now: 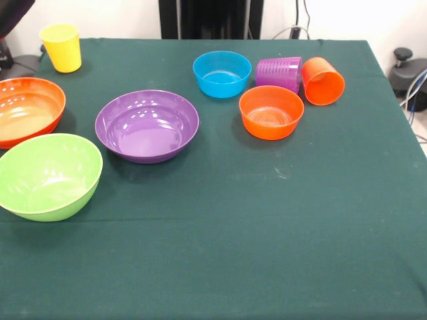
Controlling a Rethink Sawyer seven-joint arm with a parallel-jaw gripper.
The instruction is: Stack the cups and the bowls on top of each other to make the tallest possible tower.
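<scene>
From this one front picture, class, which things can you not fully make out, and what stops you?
- Large orange bowl: front view, its left side is cut off by the picture's left edge.
- Lime green bowl: front view, its left rim is clipped by the same edge.
- Purple cup: front view, it lies on its side and the small orange bowl hides its lower part.
- Robot's gripper: not in view at all.

A dark green cloth point(267, 253) covers the table to its edges. Behind it is a pale wall point(347, 17), bright with light. Cables point(293, 30) hang near the wall, and more cables point(417, 90) (blue and white) lie at the right.
</scene>
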